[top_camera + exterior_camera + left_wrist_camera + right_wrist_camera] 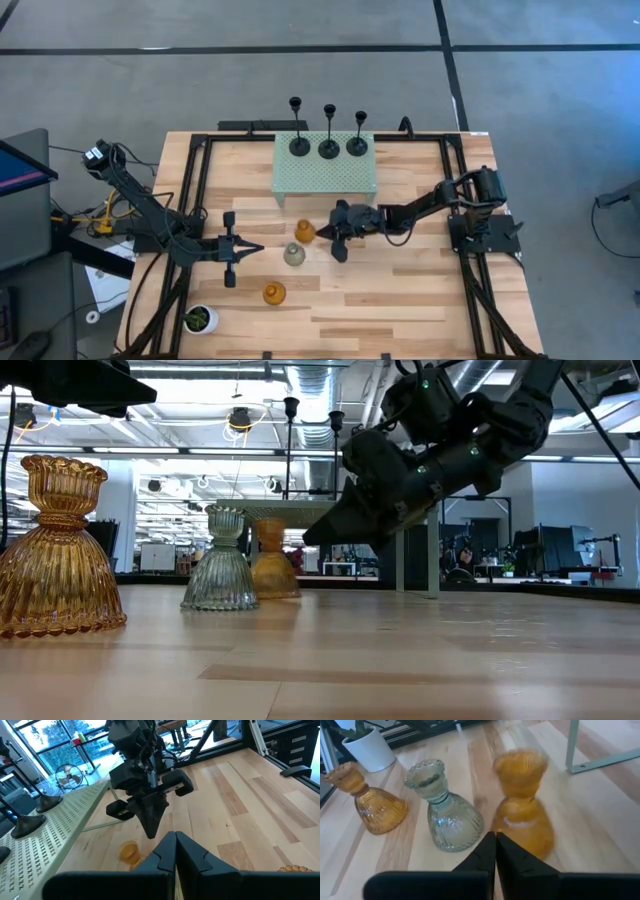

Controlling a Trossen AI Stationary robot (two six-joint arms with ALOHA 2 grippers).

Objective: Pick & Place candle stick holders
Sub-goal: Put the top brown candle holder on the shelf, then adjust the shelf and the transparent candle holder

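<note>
Three black holders [329, 148] stand by their round bases on the pale green perforated stand [325, 178] at the far middle. One amber holder [304, 231], the pale grey one [293, 254] and a second amber one [274, 293] stand upright on the table. My right gripper [324, 233] is shut. Its tips are low over the table at the right side of the far amber holder [522, 805], as the low view [310, 537] also shows. My left gripper [258, 248] is shut and empty, left of the grey holder [445, 815]. My right gripper's shut fingertips [150, 831] point toward the table's left edge, slanting down, right beside the far amber holder [130, 853]. I cannot tell whether they touch it.
A small white pot with a green plant [200, 319] stands at the near left corner. A black frame [192, 190] runs along the table's edges. Bare wood [400, 290] lies at the near right.
</note>
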